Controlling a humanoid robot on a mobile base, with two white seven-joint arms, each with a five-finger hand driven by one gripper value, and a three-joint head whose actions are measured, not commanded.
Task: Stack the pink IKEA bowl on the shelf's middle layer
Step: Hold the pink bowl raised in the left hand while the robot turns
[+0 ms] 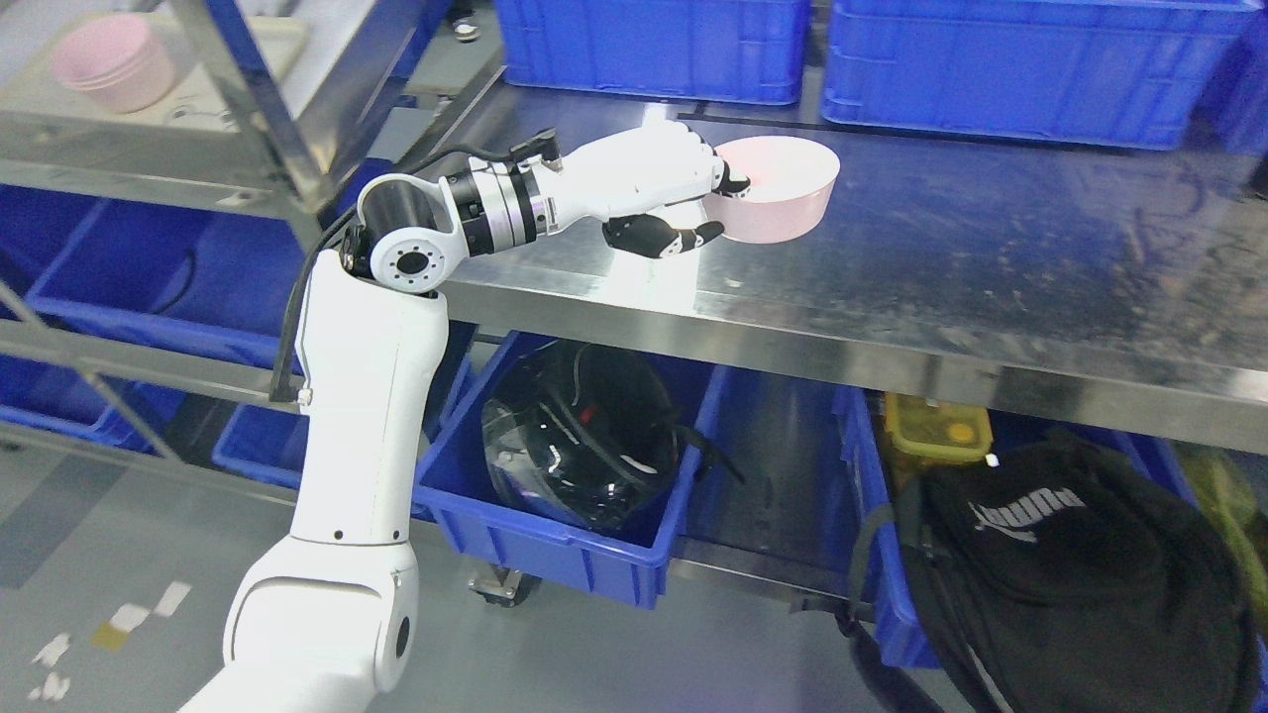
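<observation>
A pink bowl (pixel 783 198) is held upright above the steel table (pixel 991 287), near its back left part. My left hand (pixel 718 210) reaches it from the left: the fingers (pixel 731 182) hook over the bowl's left rim and the thumb (pixel 693 238) presses its outer wall, so the hand is shut on the bowl. A stack of matching pink bowls (pixel 114 61) sits on a layer of the metal shelf (pixel 258 109) at the upper left. The right arm does not show.
Blue crates (pixel 1020 69) line the back of the table. The shelf's slanted steel post (pixel 238 89) stands between the table and the bowl stack. Under the table are a blue bin (pixel 555 555) holding a black helmet (pixel 584 436), and a black backpack (pixel 1070 574).
</observation>
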